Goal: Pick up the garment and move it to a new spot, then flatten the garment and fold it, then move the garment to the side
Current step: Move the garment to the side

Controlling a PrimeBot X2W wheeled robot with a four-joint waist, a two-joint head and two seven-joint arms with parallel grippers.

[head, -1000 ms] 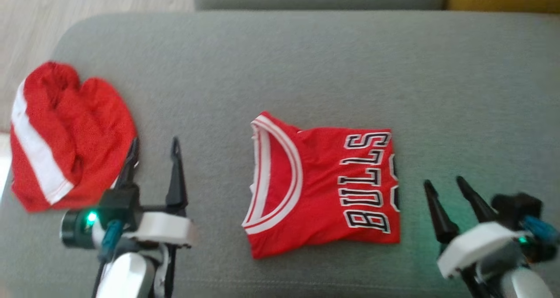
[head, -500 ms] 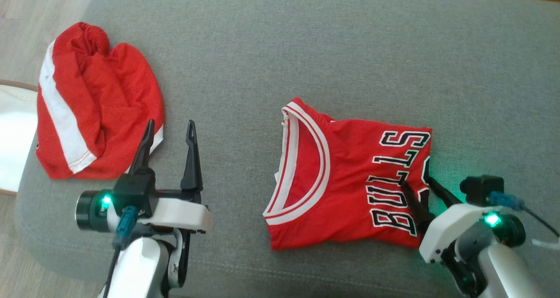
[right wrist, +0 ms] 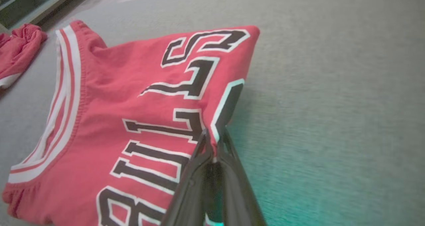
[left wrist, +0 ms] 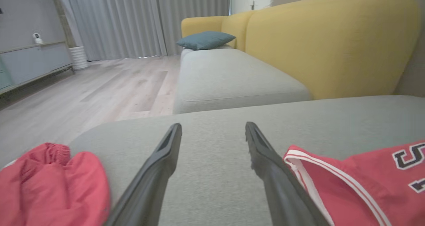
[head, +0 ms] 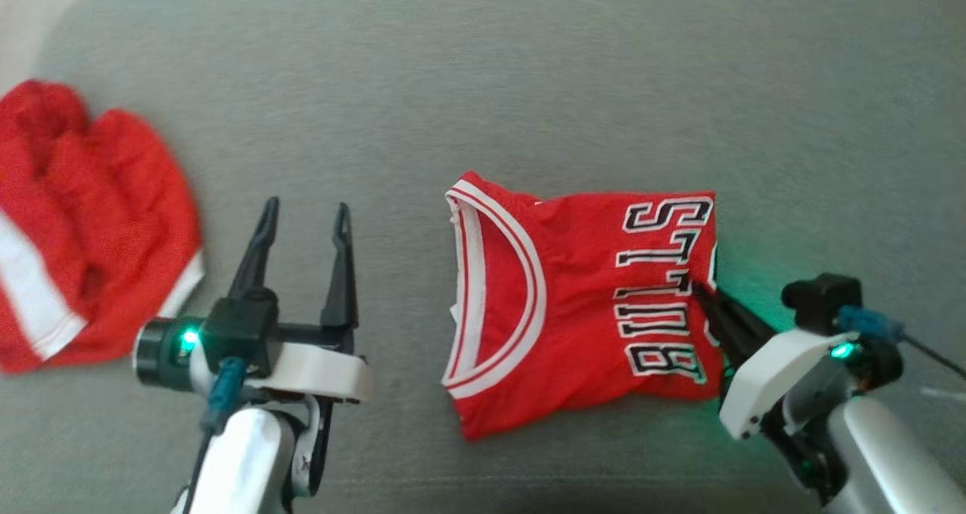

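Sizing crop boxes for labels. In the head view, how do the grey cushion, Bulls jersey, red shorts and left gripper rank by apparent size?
1. grey cushion
2. Bulls jersey
3. red shorts, cut off at the left edge, so this gap is unsure
4. left gripper

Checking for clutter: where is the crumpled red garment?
The crumpled garment lies far left in the head view on the grey cushion, beside the left gripper.
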